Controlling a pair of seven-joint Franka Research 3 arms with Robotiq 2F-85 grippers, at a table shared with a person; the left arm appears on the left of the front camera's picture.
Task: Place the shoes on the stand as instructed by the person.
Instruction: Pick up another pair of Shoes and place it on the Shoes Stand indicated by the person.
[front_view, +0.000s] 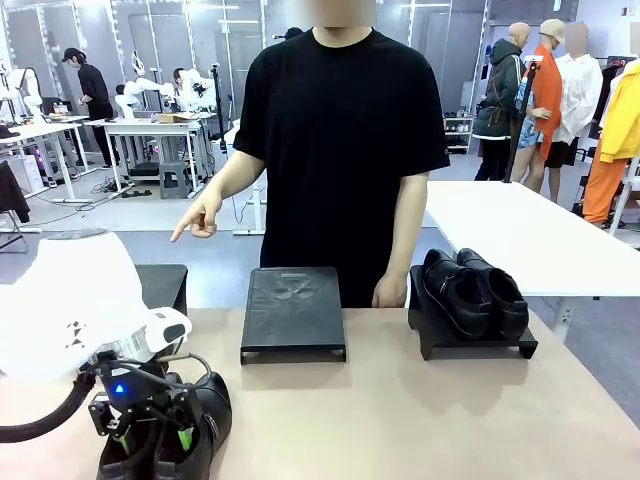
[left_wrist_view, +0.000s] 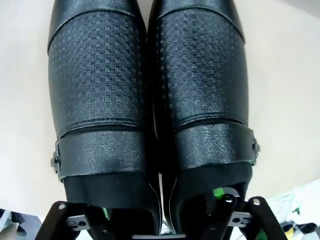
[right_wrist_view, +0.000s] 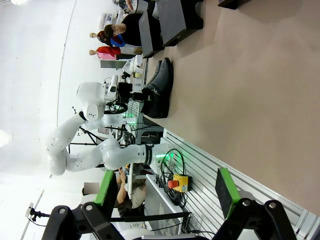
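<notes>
tabletop (front_view: 400, 420), near shoes (front_view: 207, 412) partly cropped

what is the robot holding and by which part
Left gripper has a finger inside each near shoe, straddling their adjoining inner walls; clamped or not cannot be told. Right gripper holds nothing.

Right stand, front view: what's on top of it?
A pair of black shoes sits side by side on the right stand, heels toward the robot. They cover most of its top; the surface beneath them cannot be seen.
</notes>
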